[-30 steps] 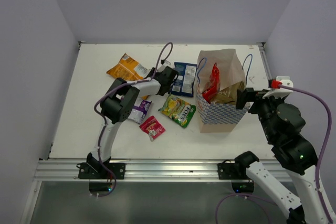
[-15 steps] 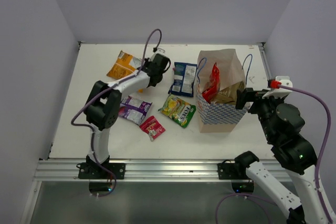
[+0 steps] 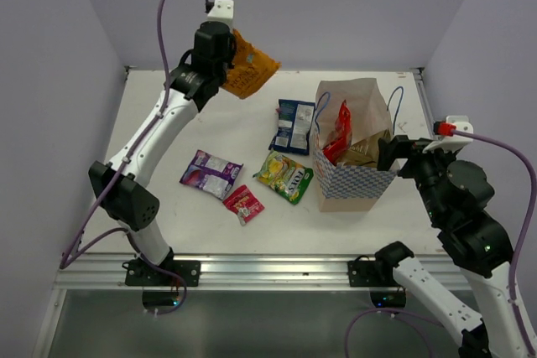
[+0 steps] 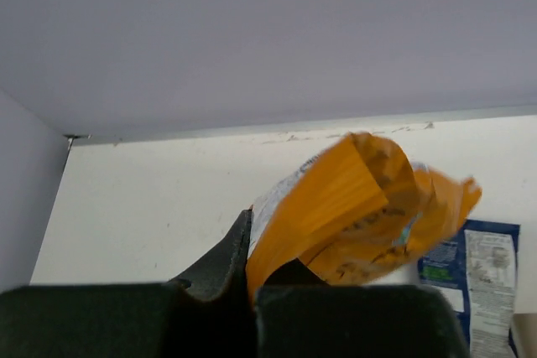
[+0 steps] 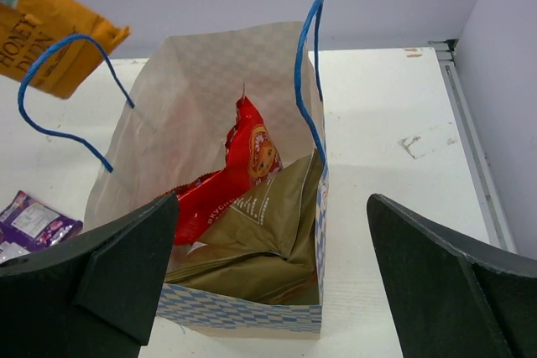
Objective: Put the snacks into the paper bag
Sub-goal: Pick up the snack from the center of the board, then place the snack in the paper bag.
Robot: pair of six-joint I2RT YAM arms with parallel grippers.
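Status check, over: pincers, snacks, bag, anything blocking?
Left pincer shut on orange packet, held high. Right pincer open beside paper bag. Four packets wait on table. Bag mouth unobstructed.

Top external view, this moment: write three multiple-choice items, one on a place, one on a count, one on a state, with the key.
1. Where is the orange packet? A flat on the table; B in the left gripper, up in the air; C inside the paper bag.
2. How many packets lie on the table outside the bag? A two; B six; C four.
3. How does the right gripper stand? A open; B shut, empty; C shut on the bag.
1 B: it hangs pinched above the table. 2 C: dark blue, yellow-green, purple, pink-red. 3 A: its fingers stand wide apart.
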